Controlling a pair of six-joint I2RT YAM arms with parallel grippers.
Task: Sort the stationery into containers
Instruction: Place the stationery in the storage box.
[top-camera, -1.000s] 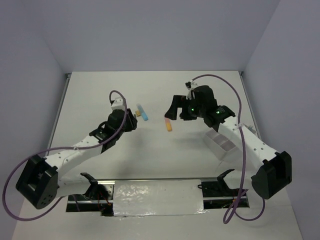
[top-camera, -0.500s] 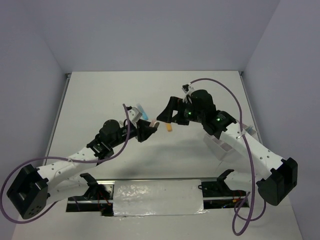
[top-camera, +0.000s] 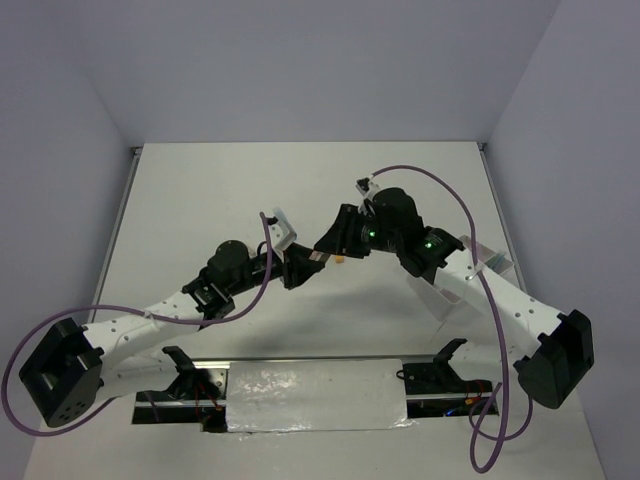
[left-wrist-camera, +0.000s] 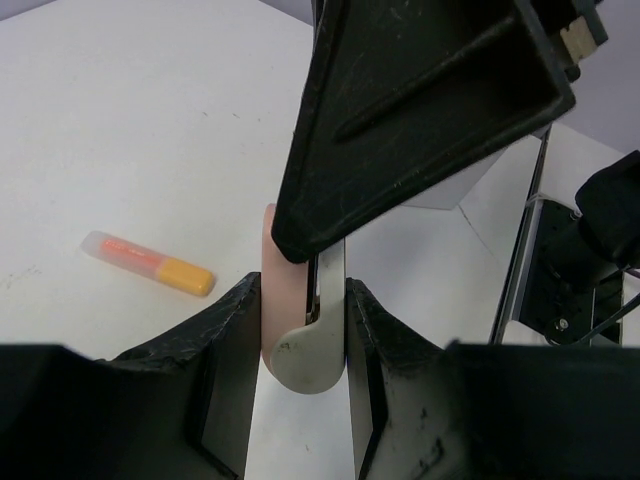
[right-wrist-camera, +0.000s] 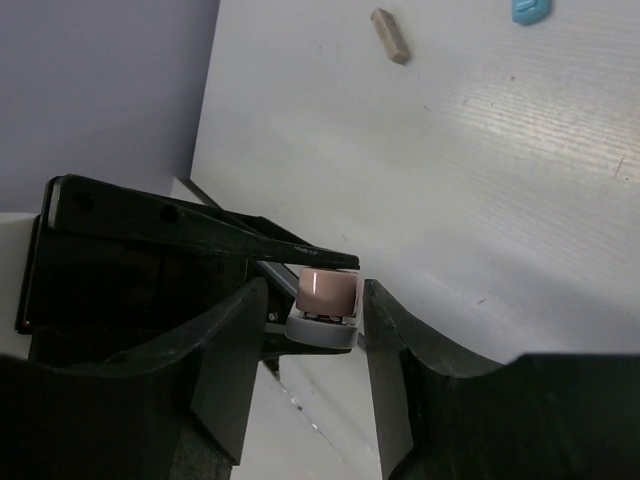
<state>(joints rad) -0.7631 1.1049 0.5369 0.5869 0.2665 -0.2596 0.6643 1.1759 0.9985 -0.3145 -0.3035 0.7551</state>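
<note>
A pink and white stapler hangs in the air over the table's middle, where both grippers meet. My left gripper (left-wrist-camera: 303, 300) is shut on its near end. From the opposite side, my right gripper (right-wrist-camera: 318, 300) has its jaws closed in on the stapler's (right-wrist-camera: 328, 288) other end. In the top view the two grippers (top-camera: 300, 268) (top-camera: 325, 245) stand tip to tip. Just beyond them an orange marker (left-wrist-camera: 150, 264) lies on the table. The white divided tray (top-camera: 497, 266) sits at the right, partly hidden under the right arm.
A tan eraser (right-wrist-camera: 390, 36) and the end of a blue marker (right-wrist-camera: 528, 10) lie on the table behind the grippers. The right arm's purple cable (top-camera: 470, 205) loops above the tray. A metal rail (top-camera: 315, 395) runs along the near edge.
The left arm swung right and forward, carrying the pink and white stapler to the middle. The right gripper came left to meet it, and its wide-open jaws closed in around the stapler.
</note>
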